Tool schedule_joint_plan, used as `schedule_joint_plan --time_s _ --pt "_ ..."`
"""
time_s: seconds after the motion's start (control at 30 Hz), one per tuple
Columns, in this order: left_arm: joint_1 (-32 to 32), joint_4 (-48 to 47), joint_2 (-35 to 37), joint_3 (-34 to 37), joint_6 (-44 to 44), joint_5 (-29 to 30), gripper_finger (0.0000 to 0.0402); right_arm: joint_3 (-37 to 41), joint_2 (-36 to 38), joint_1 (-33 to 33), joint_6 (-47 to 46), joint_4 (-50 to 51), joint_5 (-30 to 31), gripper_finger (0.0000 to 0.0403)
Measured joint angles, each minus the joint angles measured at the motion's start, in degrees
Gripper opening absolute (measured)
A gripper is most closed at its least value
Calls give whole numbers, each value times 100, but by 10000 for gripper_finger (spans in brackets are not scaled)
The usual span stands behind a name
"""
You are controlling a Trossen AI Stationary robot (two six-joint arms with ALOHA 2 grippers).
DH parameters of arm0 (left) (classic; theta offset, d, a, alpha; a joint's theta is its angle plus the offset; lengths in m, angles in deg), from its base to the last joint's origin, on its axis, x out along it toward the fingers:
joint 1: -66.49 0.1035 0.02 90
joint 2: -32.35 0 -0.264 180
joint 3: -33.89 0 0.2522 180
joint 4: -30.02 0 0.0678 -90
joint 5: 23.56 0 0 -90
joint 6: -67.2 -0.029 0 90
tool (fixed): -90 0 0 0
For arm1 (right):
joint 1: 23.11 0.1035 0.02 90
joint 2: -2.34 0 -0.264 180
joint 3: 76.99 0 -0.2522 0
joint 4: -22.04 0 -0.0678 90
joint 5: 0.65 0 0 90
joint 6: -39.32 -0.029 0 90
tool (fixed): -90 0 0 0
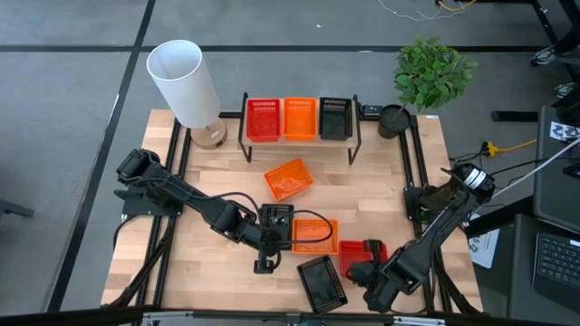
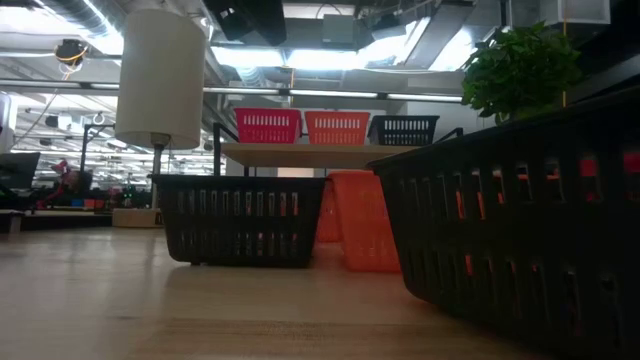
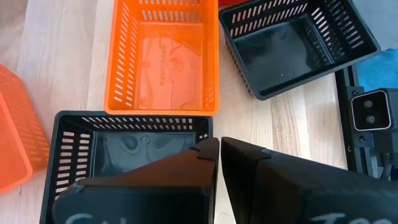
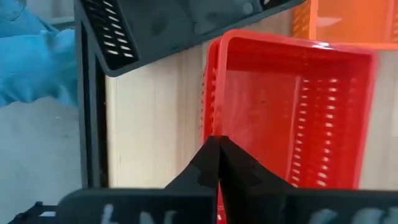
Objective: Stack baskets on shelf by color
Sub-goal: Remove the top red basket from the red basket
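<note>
The shelf [image 1: 299,143] holds a red basket [image 1: 263,119], an orange basket [image 1: 300,118] and a black basket [image 1: 334,118] side by side on its top board. On the table lie a tilted orange basket [image 1: 288,178], a second orange basket [image 1: 314,234], two black baskets [image 1: 276,226] [image 1: 323,282] and a red basket [image 1: 361,254]. My left gripper [image 3: 217,148] is shut on nothing, above the black basket [image 3: 118,149] beside the orange one. My right gripper [image 4: 219,146] is shut on the red basket [image 4: 292,112]. My left gripper is empty, its fingers together in the air above the black basket's rim [image 3: 209,127]. The fingers come from above, pointing down. In the low view the basket [image 2: 245,220] stands with its bottom on the table. My right gripper pinches the red basket's side wall [image 4: 211,118], the one facing the table's near edge, one finger inside and one outside. The fingers come from above. Whether the basket is off the table, I cannot tell.
A white lamp [image 1: 186,83] stands at the far left corner and a potted plant [image 1: 430,72] at the far right. Black frame rails [image 1: 412,172] run along the table's sides. The low camera [image 3: 370,109] sits at the near edge.
</note>
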Motion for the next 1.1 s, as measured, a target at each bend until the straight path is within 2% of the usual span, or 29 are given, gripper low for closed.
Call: schedule_joint_plan --time_s 0.23,0.4,0.8,0.93,1.1 --pt "-3 -4 0 0 -1 0 12 -2 0 2 -95 431 138 0" --pt "-3 -5 0 0 -3 0 12 -73 0 2 -149 729 477 0" --pt "-3 -17 0 0 -3 0 12 -1135 13 21 -303 2312 2093 0" --pt "-3 -50 -2 0 -3 0 12 -1143 9 -17 -477 2412 1947 0" --pt "-10 -68 -1 0 -47 2 12 -1017 9 -38 -383 1444 1165 3"
